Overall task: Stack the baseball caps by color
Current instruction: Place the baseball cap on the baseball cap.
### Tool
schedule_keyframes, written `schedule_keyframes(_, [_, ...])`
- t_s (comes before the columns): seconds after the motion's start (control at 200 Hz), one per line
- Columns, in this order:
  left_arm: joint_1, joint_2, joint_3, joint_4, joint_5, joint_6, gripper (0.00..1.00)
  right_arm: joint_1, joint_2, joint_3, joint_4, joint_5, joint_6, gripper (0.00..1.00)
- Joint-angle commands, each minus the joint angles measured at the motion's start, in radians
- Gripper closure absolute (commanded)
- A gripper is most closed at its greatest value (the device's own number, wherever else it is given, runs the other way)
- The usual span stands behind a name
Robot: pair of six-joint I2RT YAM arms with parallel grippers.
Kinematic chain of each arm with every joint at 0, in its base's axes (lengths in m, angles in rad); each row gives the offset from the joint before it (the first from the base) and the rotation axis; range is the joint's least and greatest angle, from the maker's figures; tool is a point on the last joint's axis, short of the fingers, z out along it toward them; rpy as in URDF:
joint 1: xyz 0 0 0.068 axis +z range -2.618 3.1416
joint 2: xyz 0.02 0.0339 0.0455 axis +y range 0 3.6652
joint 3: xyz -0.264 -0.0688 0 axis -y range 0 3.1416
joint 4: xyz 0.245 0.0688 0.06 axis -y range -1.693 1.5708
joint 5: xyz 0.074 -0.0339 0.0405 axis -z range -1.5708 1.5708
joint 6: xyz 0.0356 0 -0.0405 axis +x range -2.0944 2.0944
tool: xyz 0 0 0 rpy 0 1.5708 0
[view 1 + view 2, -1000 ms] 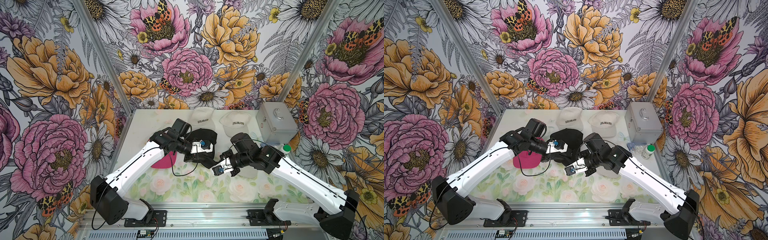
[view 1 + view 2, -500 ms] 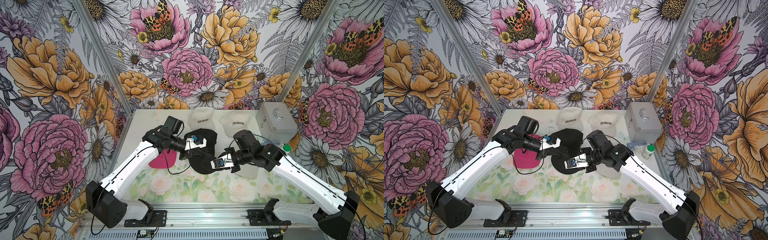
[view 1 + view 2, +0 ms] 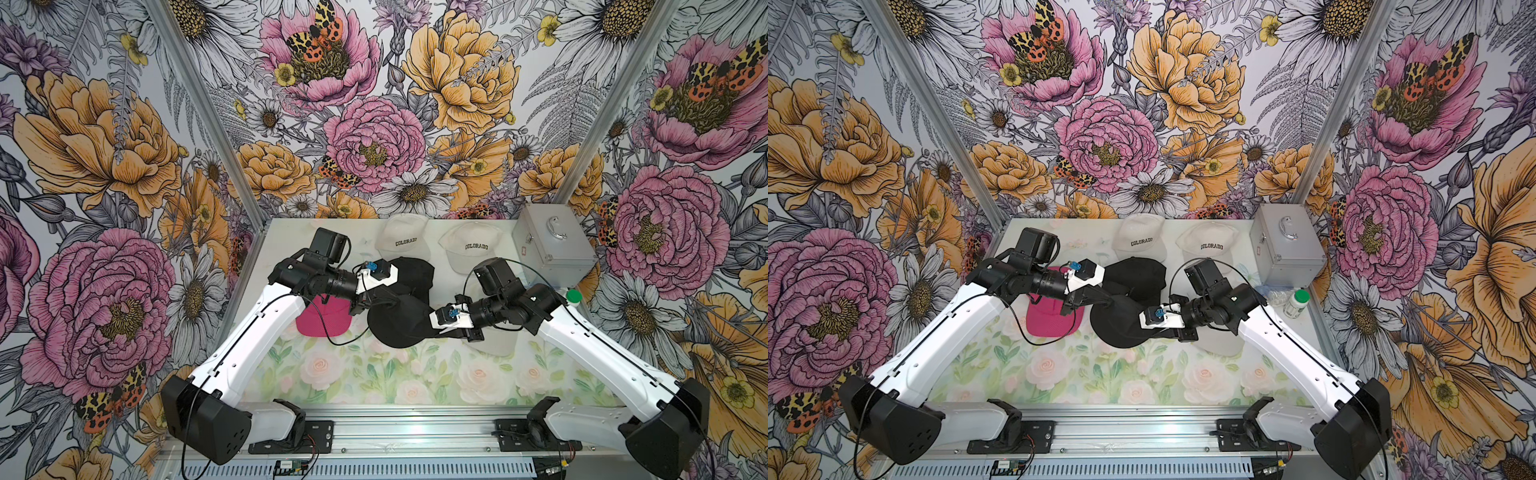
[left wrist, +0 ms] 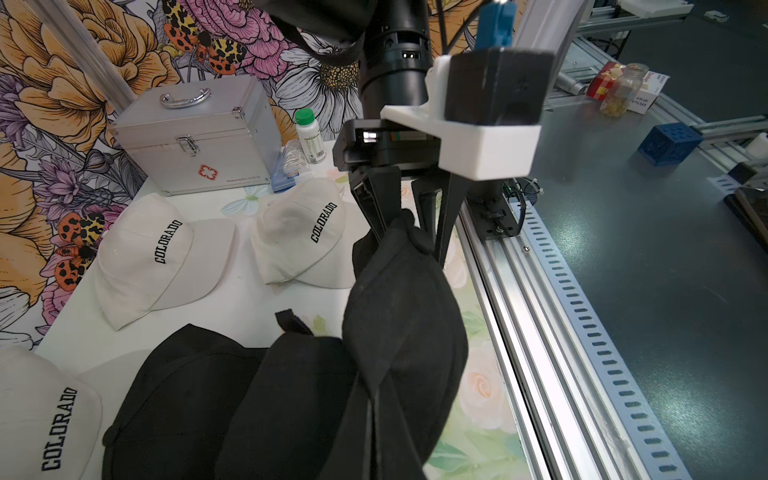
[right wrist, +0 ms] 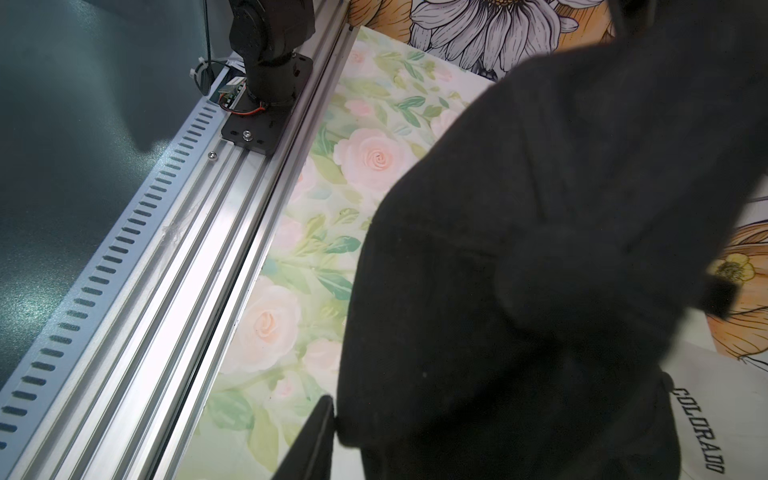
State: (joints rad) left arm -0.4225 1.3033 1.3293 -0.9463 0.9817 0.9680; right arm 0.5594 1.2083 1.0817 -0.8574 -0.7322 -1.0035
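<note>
Left gripper (image 3: pixel 376 305): I see its jaws clamped tight on the black cap (image 3: pixel 399 328), held at mid-surface just near of the other black caps (image 3: pixel 413 274). Right gripper (image 4: pixel 411 241): jaws partly apart, with cap fabric between them. Silver case (image 3: pixel 548 245), far right: lid latched, contents hidden.

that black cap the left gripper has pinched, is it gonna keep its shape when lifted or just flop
Probably floppy: the black cap sags and creases into folds where the left gripper pinches it. Likely light, since a small pinch of fabric seems to hold it up. Unlikely to slip: the cloth looks matte and bunches.
</note>
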Motion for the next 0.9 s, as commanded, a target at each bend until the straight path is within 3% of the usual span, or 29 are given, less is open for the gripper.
schedule_keyframes(0.0, [0.030, -0.032, -0.017, 0.009, 0.079, -0.013, 1.00, -0.021, 0.020, -0.006, -0.048, -0.047, -0.020, 0.64])
schedule_keyframes(0.15, [0.047, -0.041, -0.022, 0.008, 0.082, -0.024, 1.00, -0.047, 0.035, -0.017, -0.054, -0.028, -0.036, 0.66])
schedule_keyframes(0.365, [0.051, -0.031, -0.024, 0.012, 0.112, -0.035, 1.00, -0.103, 0.033, 0.002, -0.076, -0.049, -0.043, 0.77])
schedule_keyframes(0.43, [0.051, -0.022, -0.021, 0.012, 0.112, -0.054, 1.00, -0.126, 0.031, 0.014, -0.092, -0.064, -0.043, 0.83])
schedule_keyframes(0.52, [0.049, -0.015, -0.022, 0.029, 0.090, -0.076, 1.00, -0.137, 0.035, 0.031, -0.094, -0.107, -0.046, 0.98])
schedule_keyframes(0.62, [0.037, -0.016, -0.039, 0.159, -0.007, -0.227, 1.00, -0.139, 0.046, 0.050, -0.093, -0.118, -0.045, 1.00])
schedule_keyframes(0.74, [-0.012, -0.086, -0.187, 0.524, -0.315, -0.504, 1.00, -0.148, 0.083, 0.095, -0.094, -0.089, 0.004, 1.00])
schedule_keyframes(0.895, [-0.027, -0.184, -0.351, 0.728, -0.382, -0.672, 1.00, -0.159, 0.137, 0.144, -0.094, -0.084, 0.028, 1.00])
